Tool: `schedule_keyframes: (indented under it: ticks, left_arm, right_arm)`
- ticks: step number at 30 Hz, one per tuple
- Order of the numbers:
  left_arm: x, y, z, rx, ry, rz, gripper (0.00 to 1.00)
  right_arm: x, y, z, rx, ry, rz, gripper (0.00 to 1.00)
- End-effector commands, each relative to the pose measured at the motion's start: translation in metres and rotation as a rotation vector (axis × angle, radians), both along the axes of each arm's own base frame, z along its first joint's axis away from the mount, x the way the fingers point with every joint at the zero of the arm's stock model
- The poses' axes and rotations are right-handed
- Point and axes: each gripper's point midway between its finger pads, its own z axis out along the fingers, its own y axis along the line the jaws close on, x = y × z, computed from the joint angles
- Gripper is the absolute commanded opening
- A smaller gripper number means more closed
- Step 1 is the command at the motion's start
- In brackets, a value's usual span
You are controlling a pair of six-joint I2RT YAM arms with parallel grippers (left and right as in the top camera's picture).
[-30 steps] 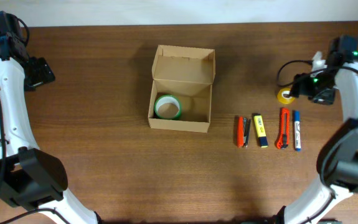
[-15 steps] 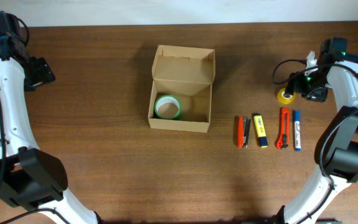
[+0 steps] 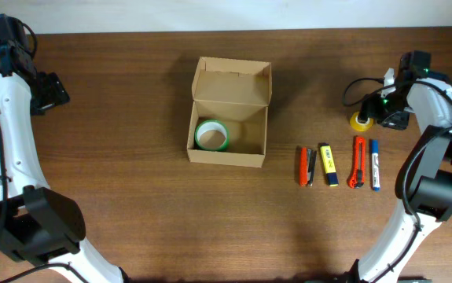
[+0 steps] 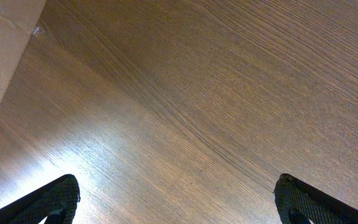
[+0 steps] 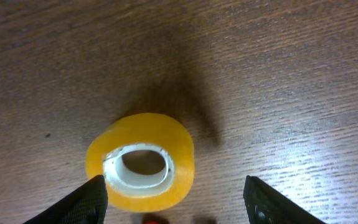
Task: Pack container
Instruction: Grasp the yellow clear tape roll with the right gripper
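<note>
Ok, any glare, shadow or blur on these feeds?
Overhead: even light, sharp, no harsh glare. Left wrist: bright glare patch on the table at lower left. Right wrist: yellow tape roll in focus, dark shadow cast behind it, sheen at right.

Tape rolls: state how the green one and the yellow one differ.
Colour: the green tape roll versus the yellow tape roll. Place: the green one lies inside the cardboard box; the yellow one lies on the bare table, between the right gripper's open fingers. Size: from overhead the green one looks wider than the yellow one. Both lie flat, hole up.
</note>
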Motion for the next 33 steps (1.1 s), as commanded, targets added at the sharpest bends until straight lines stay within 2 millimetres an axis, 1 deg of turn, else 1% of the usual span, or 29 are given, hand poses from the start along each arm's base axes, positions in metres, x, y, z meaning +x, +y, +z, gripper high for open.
schedule_keyframes:
  ticks: [1, 6, 12, 15, 18, 24, 25, 29, 32, 33]
  left_arm:
    - [-0.005, 0.001, 0.010, 0.007, -0.019, -0.009, 1.00]
    - [-0.005, 0.001, 0.010, 0.007, -0.018, -0.009, 1.00]
    - [-0.005, 0.001, 0.010, 0.007, -0.019, -0.009, 1.00]
    - [-0.005, 0.001, 0.010, 0.007, -0.019, -0.009, 0.99]
    - [-0.005, 0.001, 0.010, 0.007, -0.019, -0.009, 1.00]
    - [-0.005, 0.001, 0.010, 0.007, -0.019, -0.009, 1.00]
    - [-0.005, 0.001, 0.010, 0.007, -0.018, -0.009, 1.00]
    - [-0.005, 0.001, 0.010, 0.007, -0.019, -0.009, 1.00]
    - [-0.005, 0.001, 0.010, 0.007, -0.019, -0.009, 1.00]
    - [-0.005, 0.001, 0.010, 0.007, -0.018, -0.009, 1.00]
  right_arm:
    - [0.005, -0.002, -0.007, -0.012, 0.005, -0.008, 0.71]
    - [0.002, -0.010, -0.013, -0.034, 0.023, -0.024, 0.71]
    - [-0.004, -0.027, -0.014, -0.030, 0.024, -0.070, 0.70]
    - [-0.007, -0.033, -0.014, -0.028, 0.030, -0.084, 0.66]
    - [-0.008, -0.034, -0.015, -0.027, 0.034, -0.087, 0.59]
    - [-0.008, -0.033, -0.018, -0.024, 0.039, -0.085, 0.58]
    - [-0.008, -0.033, -0.018, -0.025, 0.038, -0.085, 0.56]
    - [-0.008, -0.033, -0.018, -0.025, 0.038, -0.085, 0.51]
    - [-0.008, -0.033, -0.018, -0.025, 0.038, -0.085, 0.41]
    - [-0.008, -0.033, -0.018, -0.025, 0.038, -0.085, 0.41]
